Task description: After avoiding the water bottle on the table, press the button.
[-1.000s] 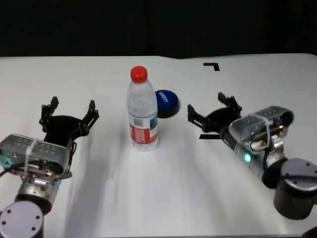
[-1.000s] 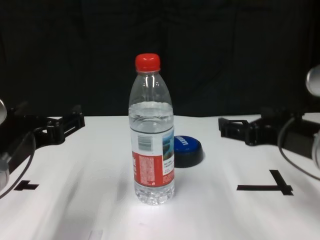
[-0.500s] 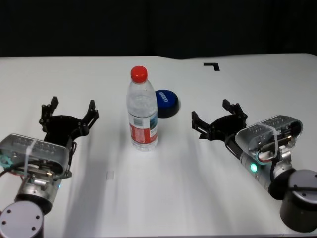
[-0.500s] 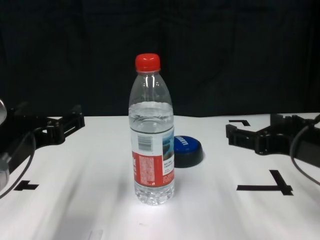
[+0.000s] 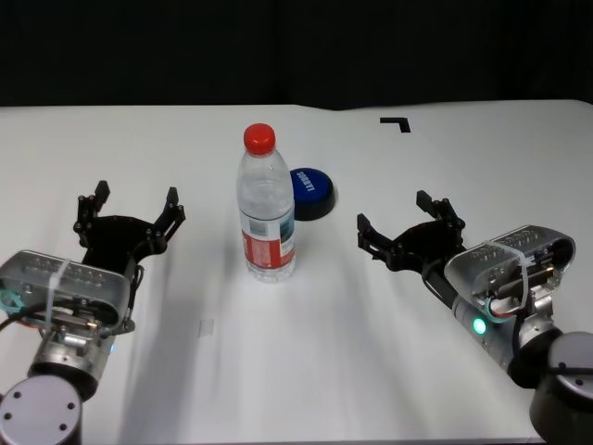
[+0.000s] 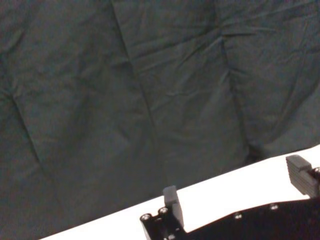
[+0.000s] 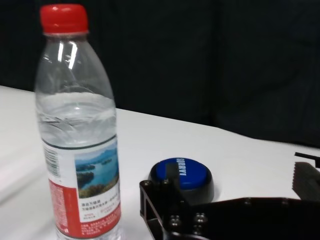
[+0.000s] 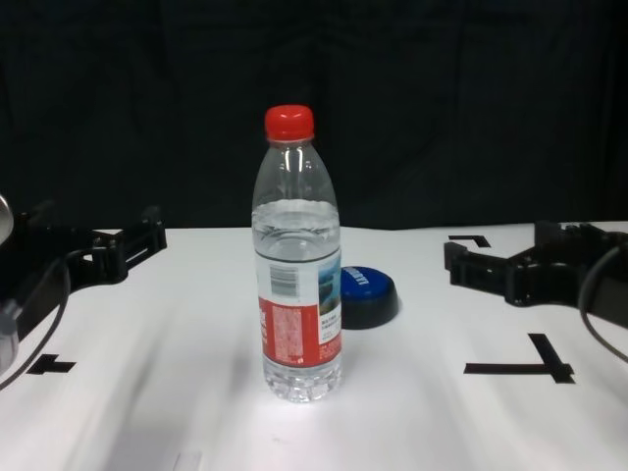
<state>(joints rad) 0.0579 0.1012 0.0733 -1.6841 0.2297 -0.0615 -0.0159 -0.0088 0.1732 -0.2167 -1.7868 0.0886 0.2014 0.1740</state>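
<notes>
Head view: the water bottle (image 5: 267,206) stands upright near the middle of the table (image 5: 306,371), red cap on top; the button (image 5: 310,193) sits just behind it and slightly toward the robot's right, close to the bottle's side; the right gripper (image 5: 409,233) hovers over the table well to the right of both, its black fingers spread wide and holding nothing, pointing toward the bottle and button; the button lies ahead of it and to its left, apart from the fingertips, with bare tabletop between; the left gripper (image 5: 129,217) rests on the far left side, also spread and empty, well apart from the bottle. In the right wrist view the button (image 7: 182,175) shows just beyond one black finger (image 7: 165,207), with the bottle (image 7: 80,135) beside it; in the chest view the bottle (image 8: 297,265) partly hides the button (image 8: 368,294) behind it; a black T-shaped tape mark (image 8: 522,366) lies near the right gripper (image 8: 510,267).
</notes>
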